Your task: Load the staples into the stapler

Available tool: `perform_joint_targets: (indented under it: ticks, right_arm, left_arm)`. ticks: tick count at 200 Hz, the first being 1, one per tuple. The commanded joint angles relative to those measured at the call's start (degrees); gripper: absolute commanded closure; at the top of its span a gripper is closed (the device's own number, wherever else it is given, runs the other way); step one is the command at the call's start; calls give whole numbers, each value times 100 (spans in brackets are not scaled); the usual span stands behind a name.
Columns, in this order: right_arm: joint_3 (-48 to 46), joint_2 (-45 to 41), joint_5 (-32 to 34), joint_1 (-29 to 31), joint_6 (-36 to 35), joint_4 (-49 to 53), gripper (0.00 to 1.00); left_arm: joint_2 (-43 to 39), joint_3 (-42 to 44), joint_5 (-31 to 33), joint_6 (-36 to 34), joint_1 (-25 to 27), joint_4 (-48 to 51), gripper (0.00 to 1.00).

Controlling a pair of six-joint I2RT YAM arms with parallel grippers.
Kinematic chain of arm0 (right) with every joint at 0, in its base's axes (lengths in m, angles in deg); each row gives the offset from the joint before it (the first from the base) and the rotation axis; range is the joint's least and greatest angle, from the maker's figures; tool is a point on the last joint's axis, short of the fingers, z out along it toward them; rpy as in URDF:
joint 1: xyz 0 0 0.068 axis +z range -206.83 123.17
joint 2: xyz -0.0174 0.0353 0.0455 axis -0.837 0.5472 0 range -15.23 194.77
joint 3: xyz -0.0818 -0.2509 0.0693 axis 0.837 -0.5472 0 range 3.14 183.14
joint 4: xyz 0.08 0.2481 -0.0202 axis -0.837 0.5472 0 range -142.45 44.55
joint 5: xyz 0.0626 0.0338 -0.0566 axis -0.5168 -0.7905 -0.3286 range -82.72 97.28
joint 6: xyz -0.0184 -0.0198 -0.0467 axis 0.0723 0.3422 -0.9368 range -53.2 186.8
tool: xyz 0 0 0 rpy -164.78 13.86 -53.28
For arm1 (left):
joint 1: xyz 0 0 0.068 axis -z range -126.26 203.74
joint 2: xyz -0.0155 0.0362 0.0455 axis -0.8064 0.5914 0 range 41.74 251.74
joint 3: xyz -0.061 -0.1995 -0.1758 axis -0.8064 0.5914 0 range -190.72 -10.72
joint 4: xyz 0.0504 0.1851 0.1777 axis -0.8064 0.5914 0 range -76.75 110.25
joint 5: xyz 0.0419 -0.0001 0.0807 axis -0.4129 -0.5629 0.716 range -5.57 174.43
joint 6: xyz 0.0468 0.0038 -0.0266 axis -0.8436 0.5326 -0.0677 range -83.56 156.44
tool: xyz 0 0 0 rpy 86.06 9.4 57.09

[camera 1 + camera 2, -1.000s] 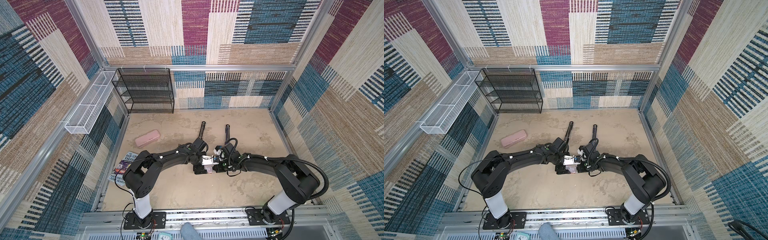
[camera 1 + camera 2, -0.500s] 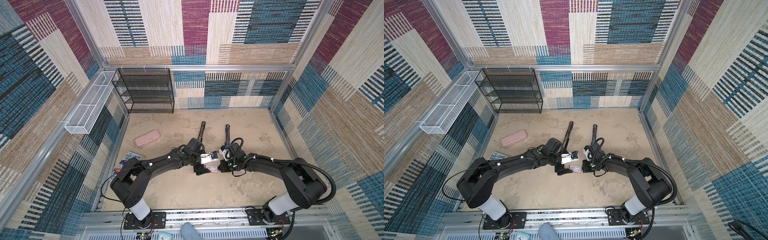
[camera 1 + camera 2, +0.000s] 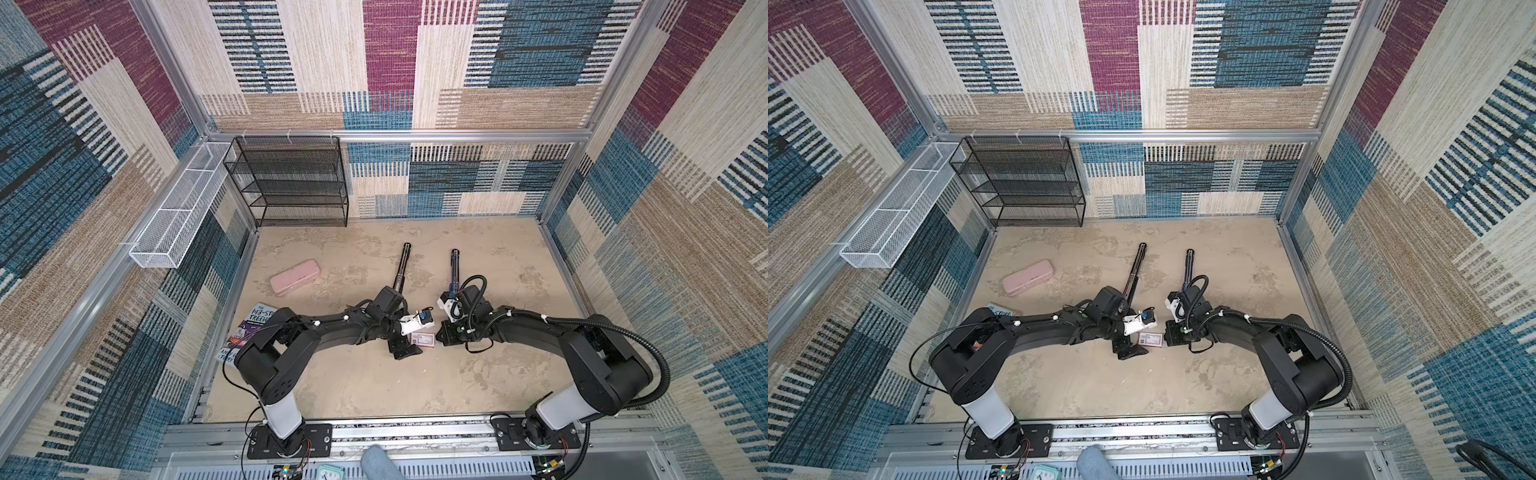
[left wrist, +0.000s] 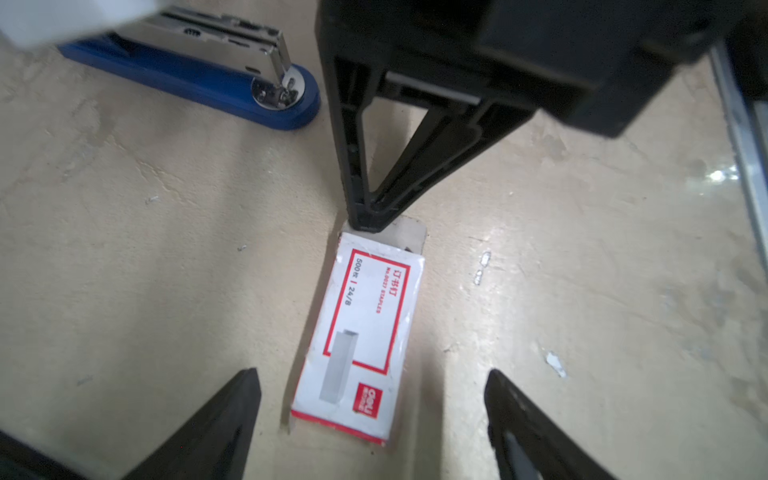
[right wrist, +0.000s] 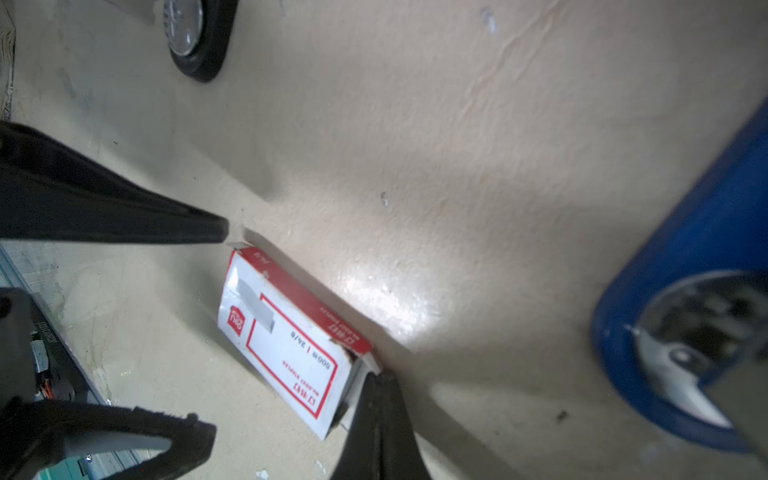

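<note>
1. My left gripper (image 4: 372, 374) stands wide open astride the staple box (image 4: 361, 332), its fingers (image 4: 224, 411) clear of both long sides. If I close off-centre, I think one finger would land first and spin the box.
2. My right gripper (image 4: 365, 220) is closed, with its tip against the box's far end, where a tray flap (image 4: 409, 235) pokes out. I cannot tell whether it pinches that flap. If I push too hard, the light box could slide or the cardboard could crumple.
3. The staples are hidden inside the box, which lies flat on the table (image 4: 582, 291) between my two arms. If I jerk the tray out, strips may spill or snap.
4. The stapler (image 4: 232, 91) lies open near the box. A skidding box or a swinging wrist could knock it askew.
</note>
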Motion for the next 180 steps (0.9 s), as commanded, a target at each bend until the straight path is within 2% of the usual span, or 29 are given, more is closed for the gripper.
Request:
perform_joint_targets:
  ticks: [1,61,147,169,180]
  right_arm:
    - [55,2,-89,8,-91,13,99]
    - [101,54,-117,1,-102,39,99]
    - [134,195,24,-27,65,6,99]
    - [116,198,-44,-27,68,-48,99]
    - [124,219,-59,-27,76,-48,99]
  left_arm:
    - [172,-127,108,-335,-1,58,12]
    - [447,-490,87,-645,-9,621,17]
    - [226,-351,-63,-628,1,889,30]
    - [241,-359,-92,-630,-5,874,30]
    - [290,-418,-119,-614,-4,901,36]
